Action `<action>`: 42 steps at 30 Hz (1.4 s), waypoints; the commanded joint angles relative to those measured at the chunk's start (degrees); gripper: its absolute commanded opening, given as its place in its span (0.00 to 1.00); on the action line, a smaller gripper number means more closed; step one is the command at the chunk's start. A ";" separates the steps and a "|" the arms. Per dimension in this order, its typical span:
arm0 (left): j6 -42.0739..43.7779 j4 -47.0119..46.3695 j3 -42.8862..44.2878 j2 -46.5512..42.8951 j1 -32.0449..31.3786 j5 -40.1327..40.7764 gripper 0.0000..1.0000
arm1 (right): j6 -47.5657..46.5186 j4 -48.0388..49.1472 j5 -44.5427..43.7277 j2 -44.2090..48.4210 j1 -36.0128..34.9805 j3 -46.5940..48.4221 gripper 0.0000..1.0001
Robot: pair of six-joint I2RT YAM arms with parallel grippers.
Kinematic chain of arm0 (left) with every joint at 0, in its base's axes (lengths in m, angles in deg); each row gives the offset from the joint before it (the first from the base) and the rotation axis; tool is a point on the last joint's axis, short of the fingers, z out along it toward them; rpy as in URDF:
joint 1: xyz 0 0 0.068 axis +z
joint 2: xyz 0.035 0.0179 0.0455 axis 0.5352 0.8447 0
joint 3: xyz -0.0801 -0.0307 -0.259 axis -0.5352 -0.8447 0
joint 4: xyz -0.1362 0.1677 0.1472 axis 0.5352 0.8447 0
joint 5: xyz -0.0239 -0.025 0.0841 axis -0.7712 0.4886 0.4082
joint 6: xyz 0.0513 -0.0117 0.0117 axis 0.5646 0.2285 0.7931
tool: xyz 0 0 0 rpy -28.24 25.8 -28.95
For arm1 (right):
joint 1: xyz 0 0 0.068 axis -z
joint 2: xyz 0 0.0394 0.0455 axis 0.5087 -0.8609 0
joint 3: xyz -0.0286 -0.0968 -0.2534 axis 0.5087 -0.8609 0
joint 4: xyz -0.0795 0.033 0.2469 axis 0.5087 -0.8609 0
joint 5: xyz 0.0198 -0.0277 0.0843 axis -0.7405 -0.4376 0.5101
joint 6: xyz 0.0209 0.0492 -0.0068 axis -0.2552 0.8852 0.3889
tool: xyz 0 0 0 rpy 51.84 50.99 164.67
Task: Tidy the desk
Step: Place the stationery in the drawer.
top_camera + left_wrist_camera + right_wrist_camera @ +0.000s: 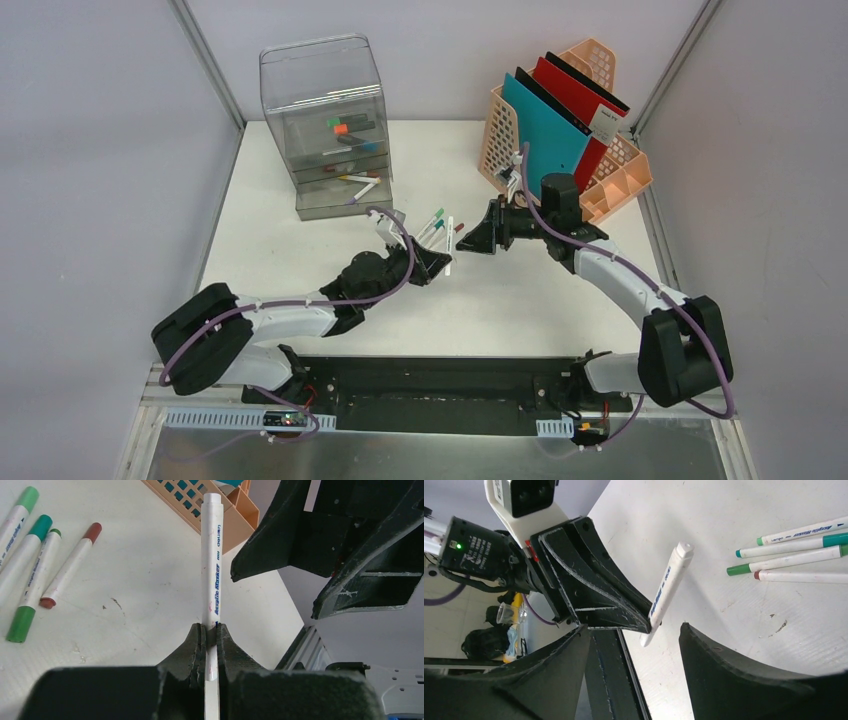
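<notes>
While the left claw (210, 634) was clamped on the white marker (211, 565) above the middle of the tabletop (275, 250), we saw its long axis running near to far, just left of the right claw (468, 240), whose jaws stood apart facing it

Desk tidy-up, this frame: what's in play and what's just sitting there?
In play:
- white marker, clamped in the left hand
- right hand, open, facing it
- loose markers on the desk
- clear drawer box, markers inside

Idle for now, likely:
- orange basket
- folders standing in it
</notes>
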 commanded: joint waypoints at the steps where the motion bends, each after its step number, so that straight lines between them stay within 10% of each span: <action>1: -3.97 -7.47 -0.14 1.76 -0.41 -1.74 0.00 | 6.75 7.23 -1.45 -0.64 0.13 -0.62 0.68; 25: -5.83 -14.84 0.37 6.85 -0.36 -7.58 0.00 | 4.69 6.67 -1.91 -3.71 -1.90 -0.68 0.39; 36: -5.28 -14.78 0.39 6.71 -0.33 -8.76 0.00 | 2.12 4.94 -1.43 -4.06 -2.50 0.15 0.05; 42: -3.72 -14.86 -0.61 5.38 -0.38 -9.91 0.39 | 0.25 3.33 -1.19 -3.76 -2.58 0.73 0.00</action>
